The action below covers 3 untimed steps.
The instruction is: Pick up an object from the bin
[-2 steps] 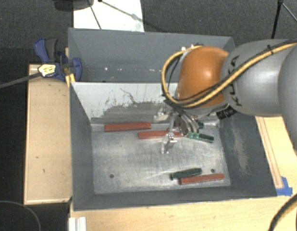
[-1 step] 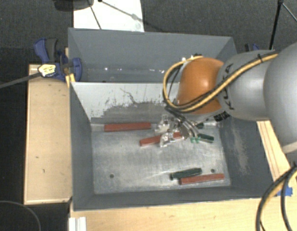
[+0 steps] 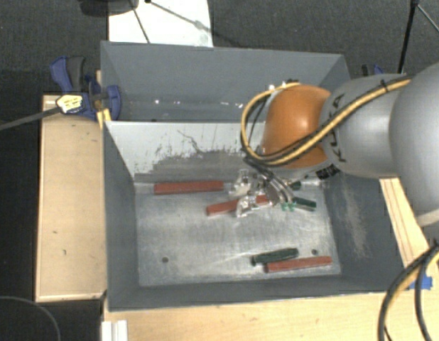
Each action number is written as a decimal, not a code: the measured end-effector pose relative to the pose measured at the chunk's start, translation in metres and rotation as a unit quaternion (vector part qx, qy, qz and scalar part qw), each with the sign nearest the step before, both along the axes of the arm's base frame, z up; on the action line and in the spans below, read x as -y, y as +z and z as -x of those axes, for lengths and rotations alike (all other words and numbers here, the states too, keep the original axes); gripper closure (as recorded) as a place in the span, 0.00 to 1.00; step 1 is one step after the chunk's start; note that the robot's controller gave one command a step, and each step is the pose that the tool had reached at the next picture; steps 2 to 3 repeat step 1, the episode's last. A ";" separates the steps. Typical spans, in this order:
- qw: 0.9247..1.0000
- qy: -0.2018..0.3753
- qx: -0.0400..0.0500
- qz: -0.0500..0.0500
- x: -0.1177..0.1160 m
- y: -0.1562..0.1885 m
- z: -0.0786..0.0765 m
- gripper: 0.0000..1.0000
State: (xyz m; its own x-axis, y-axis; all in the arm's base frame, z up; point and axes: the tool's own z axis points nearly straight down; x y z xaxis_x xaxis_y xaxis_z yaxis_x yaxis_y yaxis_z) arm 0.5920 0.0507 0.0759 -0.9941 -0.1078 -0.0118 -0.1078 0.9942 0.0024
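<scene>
Highest over the grey metal bin [image 3: 120, 212] are my grey arm [image 3: 379, 123] and its orange wrist cover [image 3: 294, 123], reaching in from the right. Below them my jaws are down at the middle of the bin floor, right upon a short red-brown bar [image 3: 221, 208]. It lies flat, its left end poking out towards the bin's left side. Whether the jaws are open or closed on it I cannot tell, for the metalwork there hides the contact. Just right of the jaws lies a small dark green stick [image 3: 301, 204]. Further out, a long red-brown bar [image 3: 189, 187] rests along the foot of the back wall. Near the front wall a longer dark green stick [image 3: 275, 256] lies touching or just beside another red-brown bar [image 3: 299, 263]. As I judge it, the pick is about half done: approach and descent are made, but nothing has left the floor. Left to do are a sure grip on the short bar and the lift clear of the bin.
</scene>
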 end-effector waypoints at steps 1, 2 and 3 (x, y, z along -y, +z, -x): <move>1.000 -0.012 0.001 0.001 0.017 0.188 0.011 1.00; 1.000 -0.012 0.001 0.001 0.017 0.188 0.011 1.00; 1.000 -0.012 0.001 0.001 0.017 0.188 0.011 1.00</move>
